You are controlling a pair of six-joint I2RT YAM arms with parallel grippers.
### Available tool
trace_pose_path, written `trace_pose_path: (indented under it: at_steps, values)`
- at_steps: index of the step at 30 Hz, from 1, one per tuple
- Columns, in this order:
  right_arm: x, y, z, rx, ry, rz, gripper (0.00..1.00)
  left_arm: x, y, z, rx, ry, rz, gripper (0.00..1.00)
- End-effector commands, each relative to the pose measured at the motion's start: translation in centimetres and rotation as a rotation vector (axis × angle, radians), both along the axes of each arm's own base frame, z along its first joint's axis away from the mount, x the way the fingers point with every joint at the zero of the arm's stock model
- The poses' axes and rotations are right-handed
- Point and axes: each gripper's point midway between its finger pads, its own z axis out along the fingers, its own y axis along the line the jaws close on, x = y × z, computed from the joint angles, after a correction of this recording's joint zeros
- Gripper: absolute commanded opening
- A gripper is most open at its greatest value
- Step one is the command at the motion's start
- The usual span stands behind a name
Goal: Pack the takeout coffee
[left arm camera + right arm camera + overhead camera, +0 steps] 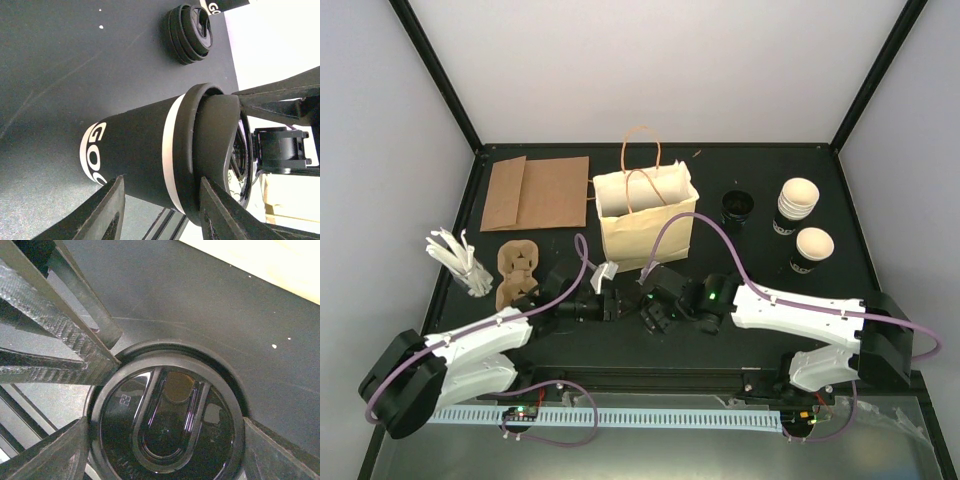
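There's the black-sleeved paper coffee cup (135, 150), upright on the black table (750, 165) near the cream paper bag (645, 230). The right gripper (165, 425) is spread wide, fingers hugging the cup's glossy black plastic lid (170, 440); clamped or loose, can't tell. The left gripper (161, 181) is half-parted, tips at the cup's side, not clasping it.

Coffee cup (135, 155), black wrap with white lettering, white band below a black lid (165, 430), standing upright, middle of the bench (740, 165), toward its near edge.
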Motion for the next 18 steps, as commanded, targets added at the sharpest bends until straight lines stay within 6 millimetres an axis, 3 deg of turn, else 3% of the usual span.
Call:
trace_pose_path:
  at_steps: [1, 3, 8, 12, 18]
  values:
    - [-1.2, 0.0, 1.3, 0.006, 0.048, 0.006, 0.84, -0.4, 1.5, -2.7, 0.150, 0.045, 0.026, 0.43]
    - [-1.2, 0.2, 2.4, 0.025, 0.046, 0.001, 0.90, 0.1, 1.3, -1.8, 0.155, 0.021, 0.030, 0.43]
    - [-0.8, 0.3, 4.6, 0.085, 0.024, -0.023, 0.93, 1.2, 0.6, 1.3, 0.116, -0.045, 0.032, 0.51]
    - [-0.4, -0.4, 5.3, 0.099, 0.024, -0.068, 0.93, 1.7, 0.2, 4.0, 0.097, -0.098, 0.023, 0.70]
    - [0.3, -2.8, 5.3, 0.189, 0.118, -0.170, 0.90, 0.8, -0.1, 5.4, 0.178, -0.179, -0.020, 0.77]
